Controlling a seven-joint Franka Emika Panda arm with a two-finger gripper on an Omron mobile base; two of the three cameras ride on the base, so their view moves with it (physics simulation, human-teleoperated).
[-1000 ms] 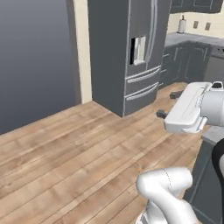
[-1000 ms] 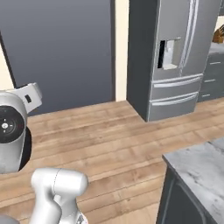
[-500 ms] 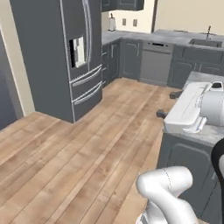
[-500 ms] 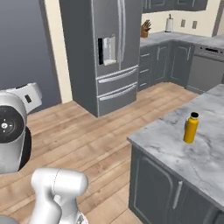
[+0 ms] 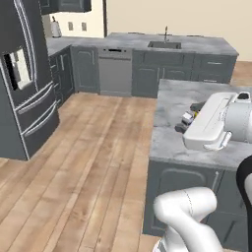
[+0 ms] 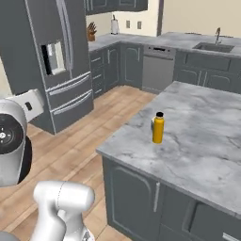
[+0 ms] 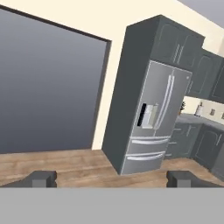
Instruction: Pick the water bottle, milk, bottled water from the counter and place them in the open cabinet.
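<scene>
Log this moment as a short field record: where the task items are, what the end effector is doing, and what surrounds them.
water bottle: upright on the counter, near its left edge in the right base view
milk: cannot be made out for sure
end effector: open, empty, facing the refrigerator, away from the counter
surroundings: dishwasher, sink, wood floor
task progress: nothing grasped yet
</scene>
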